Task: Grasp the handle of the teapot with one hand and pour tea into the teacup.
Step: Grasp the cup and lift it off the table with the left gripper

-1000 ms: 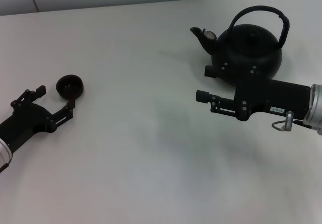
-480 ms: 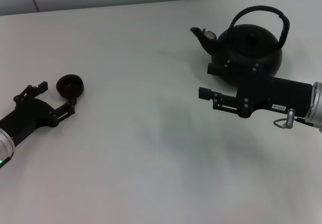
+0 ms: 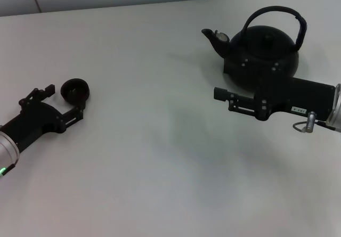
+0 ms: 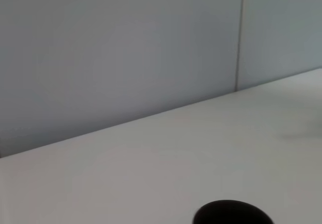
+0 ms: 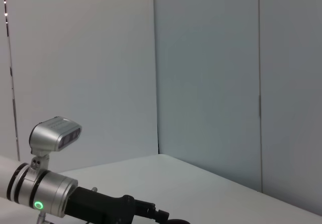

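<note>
Head view, near to far. Left gripper [image 3: 63, 103] is sitting low on the white table [image 3: 160, 157] at about 9 o'clock of the scene, arm coming in from the lower-left corner. Its fingers are spread apart, released, one fingertip by the near side of the teacup [image 3: 75, 90], the other well off to the 9 o'clock side of it; nothing is being held between them. The teacup is standing upright on the table just beyond the gripper, at its 1 o'clock; contact with the near finger cannot be told.

Right gripper [image 3: 219, 85] is reaching in from the right edge at about 3 o'clock, body lying level and pointing toward 9 o'clock. One finger is showing in front of the teapot [image 3: 261, 56]; the other is hard to make out against the pot's black body, but the gripper is part open.

The teapot is standing upright at about 1 o'clock of the scene, far right of the table, spout pointing to 9 o'clock. The handle [image 3: 277, 13] is arching over its top, free of any gripper.

Left wrist view is showing the teacup rim at the lower edge, table and wall [image 4: 121, 53] beyond. Right wrist view is showing the left arm far off.
</note>
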### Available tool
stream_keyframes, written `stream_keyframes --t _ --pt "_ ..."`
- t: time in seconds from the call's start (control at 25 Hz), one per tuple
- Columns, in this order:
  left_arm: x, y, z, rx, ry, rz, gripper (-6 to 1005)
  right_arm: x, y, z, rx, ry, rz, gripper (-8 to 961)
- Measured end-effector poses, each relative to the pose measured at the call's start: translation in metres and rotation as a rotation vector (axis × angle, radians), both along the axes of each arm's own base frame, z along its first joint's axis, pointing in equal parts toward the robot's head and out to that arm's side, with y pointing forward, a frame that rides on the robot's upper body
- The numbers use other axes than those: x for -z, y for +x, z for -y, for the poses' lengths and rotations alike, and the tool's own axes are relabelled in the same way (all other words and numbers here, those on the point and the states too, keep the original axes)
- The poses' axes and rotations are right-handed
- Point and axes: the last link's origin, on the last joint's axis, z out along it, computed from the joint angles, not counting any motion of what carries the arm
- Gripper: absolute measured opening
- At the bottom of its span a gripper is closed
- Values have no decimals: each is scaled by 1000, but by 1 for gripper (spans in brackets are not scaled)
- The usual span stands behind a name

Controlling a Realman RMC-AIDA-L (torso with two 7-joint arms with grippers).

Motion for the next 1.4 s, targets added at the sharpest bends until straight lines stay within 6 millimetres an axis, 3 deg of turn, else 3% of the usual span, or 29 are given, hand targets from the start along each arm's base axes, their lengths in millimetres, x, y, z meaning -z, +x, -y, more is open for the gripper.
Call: stream_keyframes --t 1.0,1.2,1.4 --pt "5 10 -11 19 -20 -22 861 -2 2 0 -4 25 13 618" --pt "5 10 -11 19 -22 -22 697 -2 3 -1 -4 27 14 619" --pt "6 10 -9 23 -31 -13 689 -2 4 -1 4 32 20 619"
